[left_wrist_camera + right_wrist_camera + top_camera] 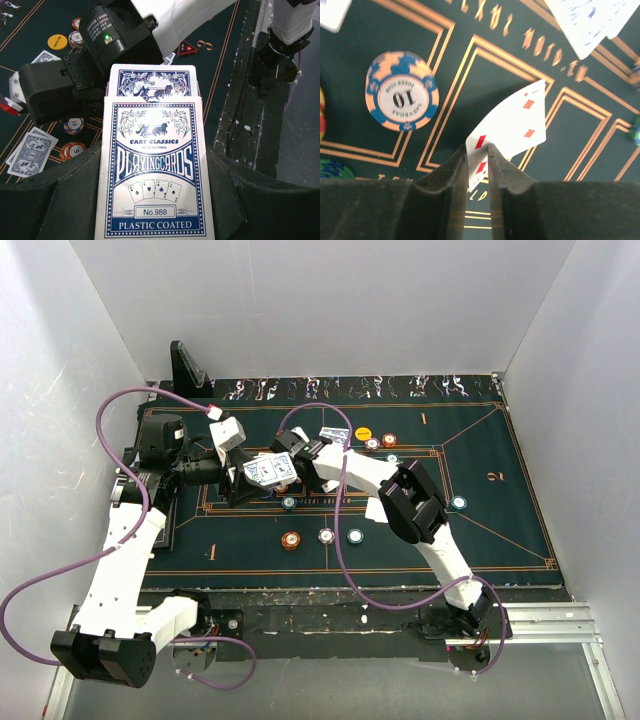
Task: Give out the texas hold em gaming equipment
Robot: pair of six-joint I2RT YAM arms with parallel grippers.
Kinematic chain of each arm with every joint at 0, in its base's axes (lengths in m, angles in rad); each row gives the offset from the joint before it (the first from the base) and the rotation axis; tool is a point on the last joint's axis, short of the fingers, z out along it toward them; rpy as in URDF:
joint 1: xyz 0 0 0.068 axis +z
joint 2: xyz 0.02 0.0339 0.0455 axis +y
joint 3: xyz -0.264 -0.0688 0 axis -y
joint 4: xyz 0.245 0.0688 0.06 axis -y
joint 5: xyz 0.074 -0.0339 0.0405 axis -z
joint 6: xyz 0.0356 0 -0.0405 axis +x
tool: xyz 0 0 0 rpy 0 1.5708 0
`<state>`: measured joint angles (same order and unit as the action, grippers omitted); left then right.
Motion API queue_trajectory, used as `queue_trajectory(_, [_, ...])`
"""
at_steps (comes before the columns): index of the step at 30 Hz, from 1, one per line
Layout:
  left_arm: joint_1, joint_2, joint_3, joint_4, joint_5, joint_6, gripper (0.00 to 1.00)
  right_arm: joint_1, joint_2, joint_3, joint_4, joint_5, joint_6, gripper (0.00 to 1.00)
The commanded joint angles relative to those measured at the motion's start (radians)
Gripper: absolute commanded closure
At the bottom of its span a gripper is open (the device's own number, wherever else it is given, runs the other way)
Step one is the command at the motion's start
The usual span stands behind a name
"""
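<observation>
Firmly, my left gripper (155,152) clamps a glossy rectangular deck box (155,205); my right gripper (477,160) pinches a thin playing card (520,120).

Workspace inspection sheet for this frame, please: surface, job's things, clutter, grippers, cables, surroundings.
Surface: dark green mat with orange lines, lying flat.
Job's things: card box and one red-pipped card in the grippers; chips, yellow disc, red triangular marker and face-down cards on the mat.
Clutter: black stand at the far left corner.
Grippers: left gripper shut on the card box; right gripper shut on the card.
Cables: purple cable looping from each arm, the right one over the mat.
Surroundings: white walls on three sides.
</observation>
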<state>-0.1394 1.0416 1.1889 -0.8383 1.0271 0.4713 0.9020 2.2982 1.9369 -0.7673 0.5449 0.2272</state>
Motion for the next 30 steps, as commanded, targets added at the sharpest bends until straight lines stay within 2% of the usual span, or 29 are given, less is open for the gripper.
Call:
queue_trajectory(1, [0.006, -0.025, 0.037, 0.010, 0.034, 0.016, 1.00, -0.002, -0.052, -0.076, 0.045, -0.105, 0.040, 0.66])
queue_trajectory(5, [0.006, -0.023, 0.035, 0.013, 0.037, 0.016, 1.00, -0.003, -0.094, -0.124, 0.072, -0.175, 0.046, 0.49])
queue_trajectory(8, [0.006, -0.026, 0.032, 0.011, 0.042, 0.017, 1.00, -0.008, -0.135, -0.142, 0.094, -0.238, 0.050, 0.43])
queue_trajectory(14, [0.006, -0.028, 0.034, 0.011, 0.041, 0.021, 1.00, -0.069, -0.256, -0.197, 0.120, -0.321, 0.098, 0.42])
queue_trajectory(20, [0.006, -0.023, 0.028, 0.024, 0.044, 0.024, 1.00, -0.237, -0.391, -0.381, 0.206, -0.489, 0.240, 0.42])
queue_trajectory(23, [0.006, -0.014, 0.026, 0.031, 0.050, 0.021, 1.00, -0.314, -0.382, -0.421, 0.226, -0.574, 0.297, 0.42])
queue_trajectory(30, [0.006, -0.009, 0.034, 0.039, 0.044, 0.020, 1.00, -0.364, -0.290, -0.404, 0.226, -0.680, 0.373, 0.43])
